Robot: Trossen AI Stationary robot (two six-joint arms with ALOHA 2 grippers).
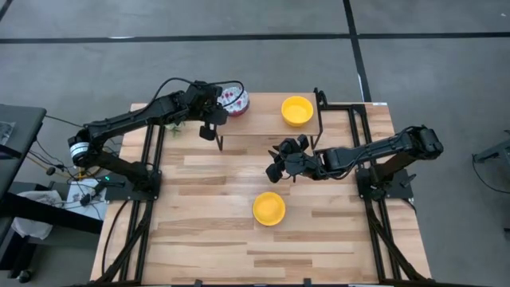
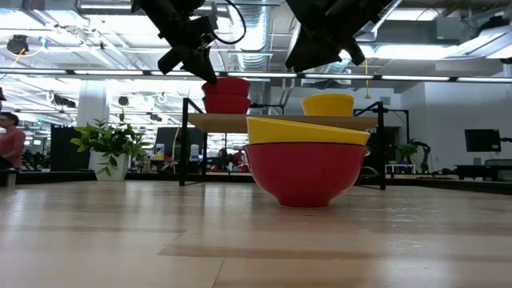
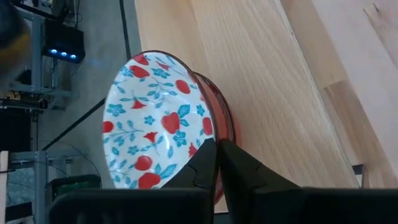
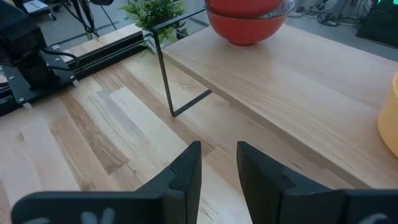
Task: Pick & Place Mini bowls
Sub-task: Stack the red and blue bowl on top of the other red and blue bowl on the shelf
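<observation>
A floral mini bowl point(image 1: 234, 99), white inside with red and blue flowers and red outside, sits on a raised wooden shelf point(image 1: 263, 112) at the table's far edge. In the low view it is the upper of two stacked red bowls point(image 2: 226, 86). My left gripper point(image 3: 217, 144) is shut on its rim. A yellow mini bowl point(image 1: 297, 110) stands on the same shelf to the right. Another yellow bowl point(image 1: 269, 208) rests nested in a red bowl point(image 2: 308, 172) on the table near the middle. My right gripper point(image 1: 277, 164) hovers open and empty above the table's middle. My left gripper pinches the floral bowl's rim point(image 3: 208, 127), on the side toward the table's left. One finger point(image 3: 199, 165) is inside the bowl and the other point(image 3: 249, 171) is outside against its red wall. The fingers slant down from the left. The bowl sits in the lower red bowl on the shelf.
The shelf stands on thin black wire legs point(image 4: 166, 81) over the table's far part. A small green potted plant point(image 2: 112, 144) stands beside the shelf's left end, under my left arm. Bare wood lies between the shelf and the near bowl stack.
</observation>
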